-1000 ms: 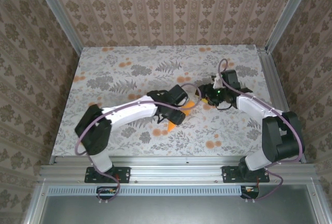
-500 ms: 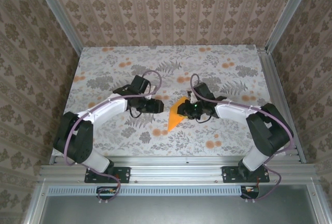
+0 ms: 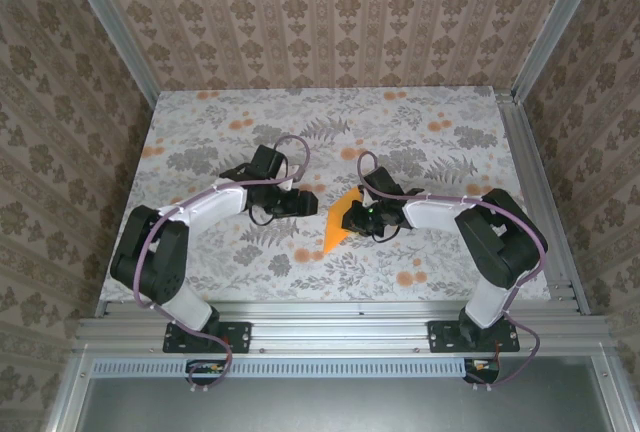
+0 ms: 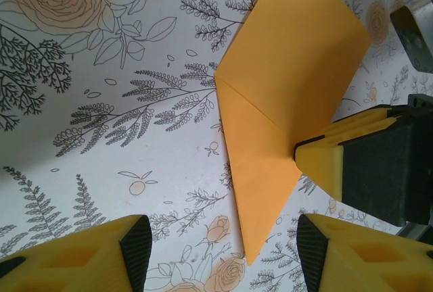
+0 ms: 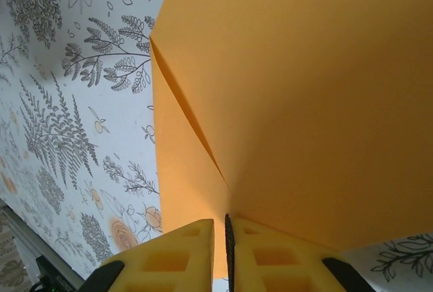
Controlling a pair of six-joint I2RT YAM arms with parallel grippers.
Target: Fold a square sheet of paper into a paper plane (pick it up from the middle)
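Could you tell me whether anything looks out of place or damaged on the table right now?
Nothing stands out. The orange paper is folded and looks untorn on the table. The right gripper is closing on its edge, and the left gripper hangs open beside it.

In the right wrist view the orange paper [image 5: 304, 103] is running past the top and right edges, the right gripper [image 5: 220, 231] covering its rim.

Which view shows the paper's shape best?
Left wrist: the paper shows nearly whole, creases and point included. Top external gives a small orange wedge; right wrist, a close-up with the right gripper closing on it.
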